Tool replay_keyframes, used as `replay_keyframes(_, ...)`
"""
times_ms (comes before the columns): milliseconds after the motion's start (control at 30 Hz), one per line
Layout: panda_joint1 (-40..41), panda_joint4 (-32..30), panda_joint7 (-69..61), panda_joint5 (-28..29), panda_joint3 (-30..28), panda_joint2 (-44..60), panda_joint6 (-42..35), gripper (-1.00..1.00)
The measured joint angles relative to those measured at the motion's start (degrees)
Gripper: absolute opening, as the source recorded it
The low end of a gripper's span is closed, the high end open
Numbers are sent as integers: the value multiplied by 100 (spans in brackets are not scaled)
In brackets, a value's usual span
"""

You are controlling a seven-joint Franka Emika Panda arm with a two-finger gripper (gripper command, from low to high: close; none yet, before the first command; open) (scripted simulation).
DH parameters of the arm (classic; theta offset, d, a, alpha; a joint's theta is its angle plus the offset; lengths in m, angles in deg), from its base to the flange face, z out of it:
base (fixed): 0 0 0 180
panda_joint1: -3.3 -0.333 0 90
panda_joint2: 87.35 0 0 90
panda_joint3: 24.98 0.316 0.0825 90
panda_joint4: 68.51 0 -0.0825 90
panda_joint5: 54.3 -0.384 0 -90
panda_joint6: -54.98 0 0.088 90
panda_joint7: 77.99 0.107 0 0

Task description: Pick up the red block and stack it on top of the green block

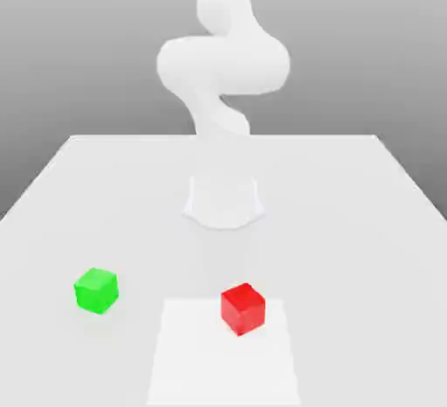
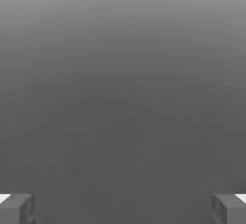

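Foreground, exterior view: the red block [image 1: 243, 309], tilted in outline, rests on the white square [image 1: 223, 362], lower centre of the frame. The green block [image 1: 96, 291] sits apart on the table [image 1: 140, 213], lower left. Beyond, the pale arm [image 1: 223, 65] rises at upper centre. Hand view: the claw [image 2: 123, 209] is open, apparently empty.

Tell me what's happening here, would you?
A robot arm stands over a pale table, and nothing is being handled at this moment: its hand is open, with nothing between the fingers. The red block sits on a white patch, and the green block lies apart from it, toward the exterior view's left. The job is to stack red on green, which is not yet done.
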Motion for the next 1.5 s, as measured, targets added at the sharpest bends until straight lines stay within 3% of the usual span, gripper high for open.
replay_keyframes(567, -791, -2764, -2346, 58, -401, 3563, 2483, 0)
replay_keyframes(800, -673, -2767, -2773, -291, -157, 5145, 3782, 0)
replay_keyframes(833, -630, -2745, -2796, -323, -106, 5306, 3919, -100)
replay_keyframes(1067, -611, -2744, -2780, -305, -90, 5323, 3928, -100)
replay_keyframes(1300, -594, -2930, -2558, 5, -159, 4016, 2809, -100)
replay_keyframes(1500, 319, -2891, -2662, 307, -879, 3558, 2327, -100)
